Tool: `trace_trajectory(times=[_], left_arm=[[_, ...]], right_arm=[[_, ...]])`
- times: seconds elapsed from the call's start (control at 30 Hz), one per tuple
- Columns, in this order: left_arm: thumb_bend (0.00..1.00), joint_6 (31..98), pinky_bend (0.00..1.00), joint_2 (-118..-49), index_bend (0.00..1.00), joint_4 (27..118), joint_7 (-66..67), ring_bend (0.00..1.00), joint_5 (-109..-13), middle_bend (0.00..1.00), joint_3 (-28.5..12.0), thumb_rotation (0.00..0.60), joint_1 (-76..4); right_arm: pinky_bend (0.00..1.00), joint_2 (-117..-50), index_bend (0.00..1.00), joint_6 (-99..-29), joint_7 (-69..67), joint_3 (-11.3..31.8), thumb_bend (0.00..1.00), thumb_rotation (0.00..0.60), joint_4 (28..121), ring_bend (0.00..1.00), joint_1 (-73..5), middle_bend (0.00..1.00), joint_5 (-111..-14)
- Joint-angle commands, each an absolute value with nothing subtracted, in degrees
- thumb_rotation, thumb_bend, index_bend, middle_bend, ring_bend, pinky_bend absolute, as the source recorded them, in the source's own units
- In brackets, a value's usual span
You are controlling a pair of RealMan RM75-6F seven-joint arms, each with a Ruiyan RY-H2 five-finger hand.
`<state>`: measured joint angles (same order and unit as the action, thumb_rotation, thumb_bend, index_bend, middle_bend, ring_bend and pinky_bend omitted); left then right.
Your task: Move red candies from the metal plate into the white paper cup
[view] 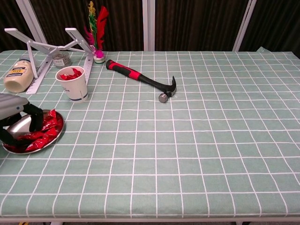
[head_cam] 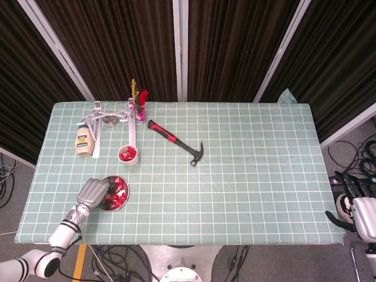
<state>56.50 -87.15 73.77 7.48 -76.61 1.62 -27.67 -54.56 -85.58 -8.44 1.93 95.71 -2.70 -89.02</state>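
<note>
A metal plate (head_cam: 126, 189) (view: 22, 125) with several red candies (head_cam: 118, 194) (view: 45, 129) lies near the table's front left edge. My left hand (head_cam: 93, 192) (view: 15, 118) is lowered over the plate's left side, fingers (view: 35, 123) curled down among the candies. Whether a candy is gripped is hidden. Just behind the plate stands the white paper cup (head_cam: 128, 156) (view: 75, 88), upright, with red candies (view: 71, 74) inside. My right hand (head_cam: 356, 209) hangs off the table's right edge, holding nothing, fingers apart.
A red-and-black hammer (head_cam: 176, 142) (view: 140, 78) lies mid-table to the right of the cup. A mayonnaise bottle (head_cam: 85, 141) (view: 18, 75), a white folding stand (head_cam: 111, 115) (view: 47, 44) and a feathered shuttlecock (head_cam: 139, 101) (view: 96, 28) occupy the back left corner.
</note>
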Motion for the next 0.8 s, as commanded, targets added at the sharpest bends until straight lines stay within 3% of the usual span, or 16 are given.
trace_trajectory(times=[0.03,0.27,0.53,0.8], left_arm=[[0.31,56.2,1.0,-87.2,0.58,73.6,6.3,0.93,-76.7,0.63,1.5,0.6,-27.6],[0.37,58.1,1.0,-85.4,0.62,75.0,1.9,0.94,-78.0,0.66,0.1,0.6,-27.1],[0.38,61.7,1.0,-78.8,0.62,81.4,-0.9,0.94,-78.9,0.66,-5.5,0.6,-29.1],[0.38,53.7,1.0,-79.4,0.61,77.7,0.5,0.94,-73.9,0.66,-11.9,0.6,-37.1]], right_arm=[[0.38,-54.6,0.08,-85.7,-8.5,1.9,0.1,0.6,95.7,0.11,-2.6,0.2,-89.0],[0.38,-54.5,0.08,-85.8,-8.7,1.9,0.1,0.6,95.6,0.11,-2.6,0.2,-89.1],[0.38,-54.6,0.08,-85.9,-9.0,1.8,0.1,0.6,95.3,0.11,-2.5,0.2,-89.2],[0.38,-54.7,0.08,-86.0,-9.4,1.9,0.1,0.6,95.0,0.11,-2.4,0.2,-88.9]])
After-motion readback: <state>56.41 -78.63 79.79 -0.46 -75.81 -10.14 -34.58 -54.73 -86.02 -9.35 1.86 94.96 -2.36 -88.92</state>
